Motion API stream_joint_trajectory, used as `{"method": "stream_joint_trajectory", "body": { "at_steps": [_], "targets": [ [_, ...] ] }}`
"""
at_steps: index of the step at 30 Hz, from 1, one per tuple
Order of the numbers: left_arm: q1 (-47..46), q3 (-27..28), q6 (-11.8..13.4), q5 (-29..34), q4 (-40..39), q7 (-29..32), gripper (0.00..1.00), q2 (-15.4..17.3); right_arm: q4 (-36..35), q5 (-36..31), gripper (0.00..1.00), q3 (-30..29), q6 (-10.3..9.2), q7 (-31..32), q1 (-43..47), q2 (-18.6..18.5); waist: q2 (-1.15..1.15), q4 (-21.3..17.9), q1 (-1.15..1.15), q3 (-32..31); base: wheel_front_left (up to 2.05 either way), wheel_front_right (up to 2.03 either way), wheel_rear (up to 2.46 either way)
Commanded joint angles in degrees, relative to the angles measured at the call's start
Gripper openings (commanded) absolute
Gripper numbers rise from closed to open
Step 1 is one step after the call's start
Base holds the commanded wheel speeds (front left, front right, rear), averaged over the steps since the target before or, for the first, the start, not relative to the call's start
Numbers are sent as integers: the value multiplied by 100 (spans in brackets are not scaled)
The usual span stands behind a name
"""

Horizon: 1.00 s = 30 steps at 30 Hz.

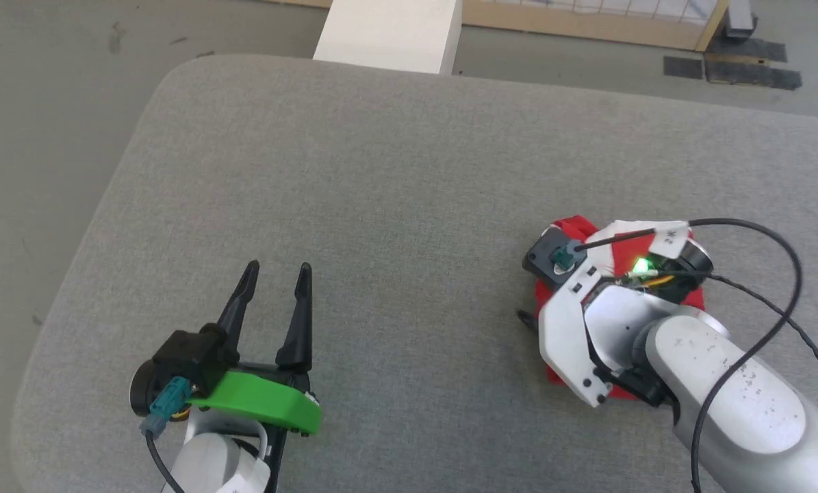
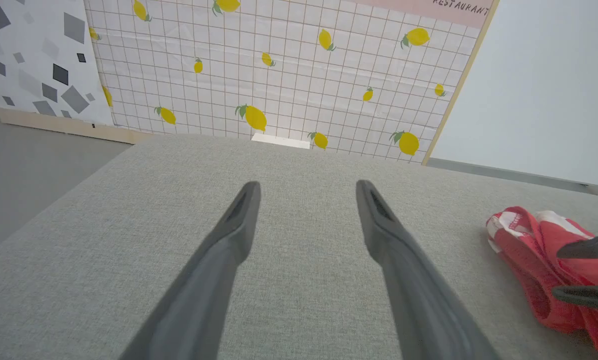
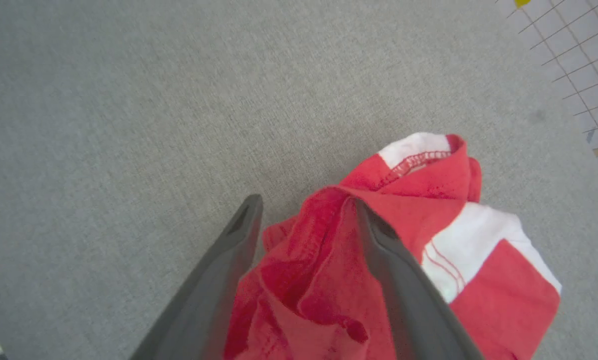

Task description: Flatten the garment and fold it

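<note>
- The shorts [image 1: 691, 298] lie in a crumpled heap at the lower right of the head view, on the grey padded table [image 1: 381, 171], mostly hidden under the right wrist. Little of it is spread flat yet.
- The right gripper [image 3: 307, 200] points down onto the heap. Its jaws stand wide apart, and a bunch of red cloth lies loose between them, not pinched.
- The left gripper [image 1: 278, 267] sits at the lower left of the head view over bare table, well apart from the shorts, jaws spread and holding nothing.
- The cloth looks thin, limp and very light. It will probably sag and drape from any single hold instead of keeping a shape.
- The surface looks smooth, so a shallow pinch may slip. A deeper bite across a doubled layer should hold better.
- The stitched edge [image 3: 414, 161], in the upper right of the right wrist view beside the white stripe [image 3: 471, 235], looks firmer than the open panels and seems the better place to grip.
- Two holds set well apart along one edge would likely pull it taut, whereas one hold would only lift a bundle.
- The layers are tangled, so a blind pinch in the middle risks catching both sides together.
</note>
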Motion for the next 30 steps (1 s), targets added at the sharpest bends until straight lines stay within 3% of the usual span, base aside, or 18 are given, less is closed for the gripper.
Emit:
{"method": "stream_joint_trajectory", "body": {
  "at_steps": [1, 5, 11, 22, 30],
  "targets": [
    [32, 17, -42, 3, 6, -23, 100, -13, -92, 66, 100, -19, -10, -175, -80, 11, 0, -71, 0, -74, 0, 0, 0],
    [87, 78, -42, 23, -4, -23, 100, -13, -387, 53, 100, -340, -10, -875, -1, 77, 0, -195, 0, -192, 0, 0, 0],
    [186, 182, -42, 65, -28, -23, 100, -13, -754, -183, 100, -1424, -10, -2081, 549, 355, 0, -459, 0, -380, 0, 0, 0],
    [280, 341, -42, 88, -75, -23, 100, -13, -1133, -744, 100, -3415, -10, -3936, 2126, 1311, 0, -1008, 0, -659, 0, 0, 0],
    [340, 430, -42, 89, -23, -23, 100, -13, -895, -915, 100, -3892, -10, -4816, 2843, 1642, 0, -1250, 0, -815, 0, 0, 0]
  ]
}}
